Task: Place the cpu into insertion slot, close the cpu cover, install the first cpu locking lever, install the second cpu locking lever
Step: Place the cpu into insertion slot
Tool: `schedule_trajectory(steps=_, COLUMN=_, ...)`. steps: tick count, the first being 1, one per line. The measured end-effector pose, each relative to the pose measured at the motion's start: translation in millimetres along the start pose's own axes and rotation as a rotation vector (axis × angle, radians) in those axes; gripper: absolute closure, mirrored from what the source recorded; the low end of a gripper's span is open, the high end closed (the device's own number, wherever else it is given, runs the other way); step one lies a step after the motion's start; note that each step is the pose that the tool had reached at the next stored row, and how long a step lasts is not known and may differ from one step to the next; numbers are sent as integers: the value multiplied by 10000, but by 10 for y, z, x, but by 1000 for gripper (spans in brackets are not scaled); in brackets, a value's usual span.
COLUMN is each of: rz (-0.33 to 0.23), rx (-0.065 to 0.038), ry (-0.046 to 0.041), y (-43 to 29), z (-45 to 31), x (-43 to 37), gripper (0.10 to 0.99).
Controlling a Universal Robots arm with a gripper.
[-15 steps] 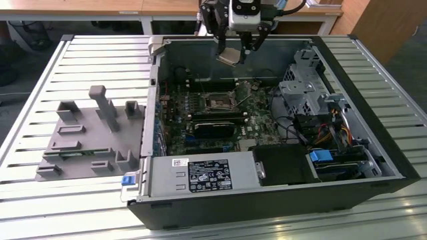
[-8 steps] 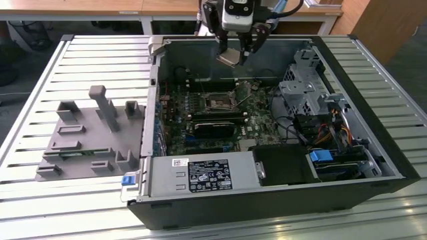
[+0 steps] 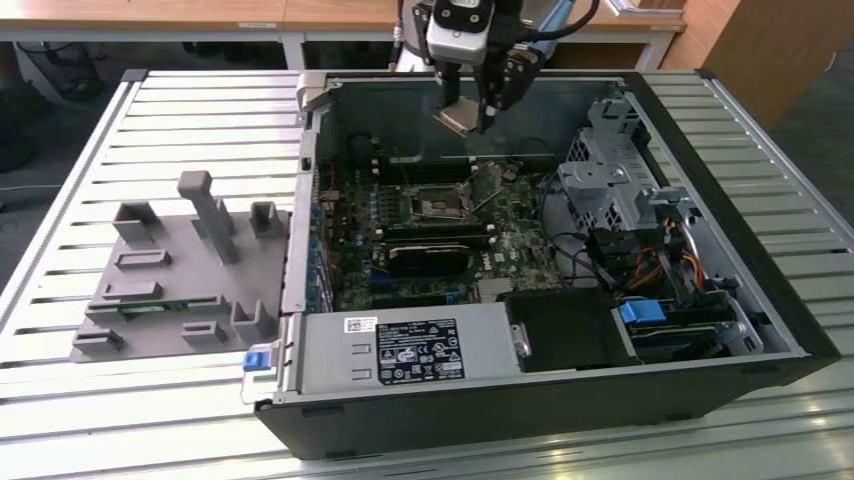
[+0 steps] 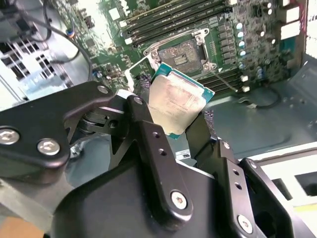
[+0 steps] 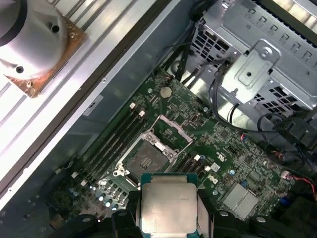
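My gripper [image 3: 474, 112] is shut on the cpu [image 3: 458, 119], a flat square chip with a silver-tan top, and holds it high above the open computer case near its far wall. Both wrist views show the cpu [image 4: 178, 101] [image 5: 168, 203] clamped by its edges between the black fingers [image 4: 143, 134] [image 5: 207, 218]. Below it on the green motherboard, the insertion slot [image 3: 441, 203] [image 4: 185, 52] [image 5: 146, 161] stands uncovered. The cpu cover [image 5: 171, 130] [image 4: 134, 67], a thin silver frame, is swung up and open beside the slot.
A grey drive cage [image 3: 614, 180] with cables fills the case on the exterior view's right. A power supply [image 3: 400, 350] sits at the near wall and a black card [image 3: 427, 255] lies close to the slot. A grey fixture tray [image 3: 174, 270] rests on the slatted table [image 3: 80, 420].
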State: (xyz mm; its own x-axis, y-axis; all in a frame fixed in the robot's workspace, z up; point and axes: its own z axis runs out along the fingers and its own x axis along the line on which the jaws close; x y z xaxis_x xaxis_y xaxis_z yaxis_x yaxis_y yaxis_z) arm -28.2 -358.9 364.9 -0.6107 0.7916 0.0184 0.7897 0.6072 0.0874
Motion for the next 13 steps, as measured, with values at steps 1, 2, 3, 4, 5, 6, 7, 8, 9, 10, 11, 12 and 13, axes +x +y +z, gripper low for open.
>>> schedule_trajectory(steps=1, rz=177, rx=-3, ry=-16, y=0, z=2, x=0, gripper=545)
schedule_trajectory(steps=2, rz=357, rx=-7, ry=-31, y=0, z=4, x=0, gripper=545)
schedule_trajectory(steps=3, rz=536, rx=-10, ry=-47, y=0, z=6, x=0, gripper=545)
schedule_trajectory(steps=4, rz=716, rx=-13, ry=-63, y=-1, z=8, x=0, gripper=545)
schedule_trajectory(steps=5, rz=894, rx=-16, ry=-79, y=-1, z=10, x=0, gripper=545)
schedule_trajectory(steps=6, rz=1074, rx=-20, ry=-94, y=-1, z=12, x=0, gripper=545)
schedule_trajectory(steps=7, rz=1254, rx=-22, ry=-111, y=-1, z=14, x=0, gripper=545)
schedule_trajectory(steps=8, rz=1432, rx=-26, ry=-127, y=-1, z=16, x=0, gripper=545)
schedule_trajectory(steps=9, rz=1628, rx=-30, ry=-144, y=-2, z=19, x=0, gripper=545)
schedule_trajectory(steps=10, rz=1806, rx=-32, ry=-161, y=-2, z=21, x=0, gripper=545)
schedule_trajectory(steps=11, rz=1986, rx=-36, ry=-177, y=-2, z=23, x=-1, gripper=545)
schedule_trajectory(steps=12, rz=2165, rx=-39, ry=-192, y=-2, z=26, x=-1, gripper=545)
schedule_trajectory(steps=13, rz=2340, rx=-42, ry=-207, y=-2, z=29, x=-1, gripper=545)
